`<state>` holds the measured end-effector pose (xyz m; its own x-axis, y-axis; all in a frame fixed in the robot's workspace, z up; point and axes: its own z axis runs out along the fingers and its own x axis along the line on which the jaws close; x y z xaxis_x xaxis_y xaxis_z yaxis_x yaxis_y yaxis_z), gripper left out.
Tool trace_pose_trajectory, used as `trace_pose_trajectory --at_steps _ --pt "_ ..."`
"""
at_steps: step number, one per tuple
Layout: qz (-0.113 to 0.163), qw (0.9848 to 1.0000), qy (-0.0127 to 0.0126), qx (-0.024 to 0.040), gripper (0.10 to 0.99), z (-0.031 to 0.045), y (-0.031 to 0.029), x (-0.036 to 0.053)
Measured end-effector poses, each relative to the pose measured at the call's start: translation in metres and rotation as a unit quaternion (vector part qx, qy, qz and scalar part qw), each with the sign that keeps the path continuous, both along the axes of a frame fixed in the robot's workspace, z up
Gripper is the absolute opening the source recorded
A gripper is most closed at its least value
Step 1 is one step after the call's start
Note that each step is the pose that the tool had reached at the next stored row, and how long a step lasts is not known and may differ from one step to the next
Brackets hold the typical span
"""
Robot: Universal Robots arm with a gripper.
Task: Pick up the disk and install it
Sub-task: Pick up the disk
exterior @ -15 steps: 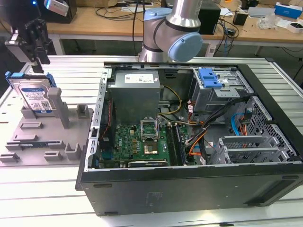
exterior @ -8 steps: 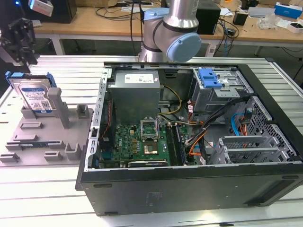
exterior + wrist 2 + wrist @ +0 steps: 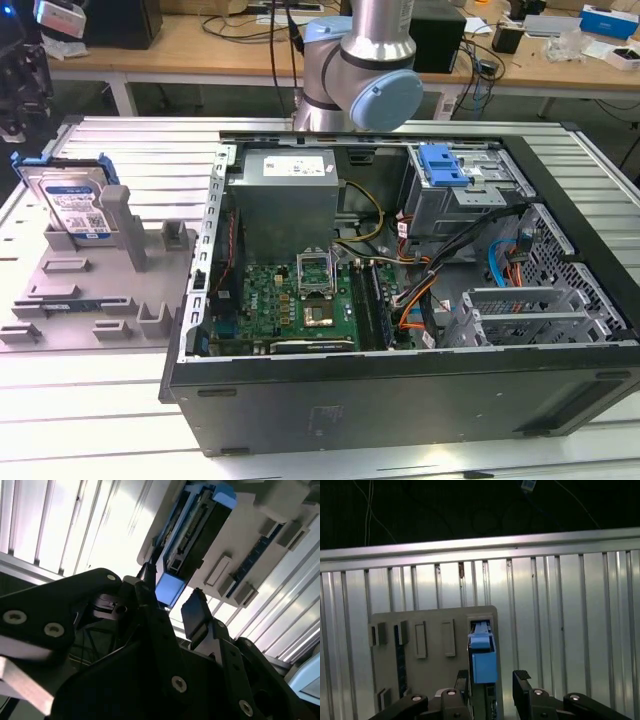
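Claw (image 3: 492,684): spread. In both wrist views I see a clear gap between the two fingers (image 3: 522,682), and nothing is pinched in it.

Disk (image 3: 72,200): it stands on edge in a slot of the grey holder (image 3: 120,290). The holder lies flat on the slatted desk (image 3: 80,410), just beside the open computer case (image 3: 400,400). The disk is outside the case and not installed.

Governing relation: in the first wrist view the disk presents edge-on, directly ahead of the claw and beyond its tips, on the holder's slotted side. The blue bracket (image 3: 483,662) is uppermost. The thin edge runs straight away from the claw, and that line falls inside the finger gap, nearer one finger than the other. The broad flat faces of the disk therefore look toward the two fingers, so the gap is set across the disk's thickness, not its length.

Contact: none evident. The second wrist view shows the bracket through the gap with the holder behind it, and I judge the tips to be apart from the disk.

Assessment: the approach axis is aligned with the disk's edge. Centring in the gap is slightly off toward one finger. The pick-up is not yet made.
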<state>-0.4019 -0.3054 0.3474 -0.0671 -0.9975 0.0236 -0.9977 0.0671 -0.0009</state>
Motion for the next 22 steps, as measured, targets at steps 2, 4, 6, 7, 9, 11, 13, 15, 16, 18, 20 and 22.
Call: trace_pose_trajectory --at_steps 2,4,6,7,9,11,13,15,16,18,20,22 --pt "0.000 1.0000 0.0001 -0.0002 0.482 0.0001 0.0000 -0.0001" --pt "0.000 1.0000 0.0001 -0.0004 0.482 0.0001 0.0001 -0.0002" --pt "0.000 1.0000 0.0002 -0.0004 0.482 -0.0008 0.0000 -0.0002" --pt "0.000 1.0000 0.0003 -0.0004 0.482 -0.0011 0.0000 -0.0002" --pt "0.000 1.0000 0.0008 -0.0004 0.482 -0.0025 -0.0002 -0.0002" --pt "0.000 1.0000 0.0010 -0.0004 0.482 -0.0039 -0.0003 -0.0003" --pt "0.000 1.0000 0.0015 -0.0005 0.482 -0.0064 -0.0004 -0.0010" --pt "0.000 1.0000 0.0019 -0.0005 0.482 -0.0083 -0.0004 -0.0022" --pt "0.000 1.0000 0.0020 -0.0005 0.482 -0.0089 -0.0005 -0.0027" --pt "0.000 1.0000 0.0020 -0.0005 0.482 -0.0099 -0.0009 -0.0036" --pt "0.000 1.0000 0.0022 -0.0007 0.482 -0.0108 -0.0024 -0.0041" --pt "0.000 1.0000 0.0026 -0.0011 0.482 -0.0122 -0.0061 -0.0042"
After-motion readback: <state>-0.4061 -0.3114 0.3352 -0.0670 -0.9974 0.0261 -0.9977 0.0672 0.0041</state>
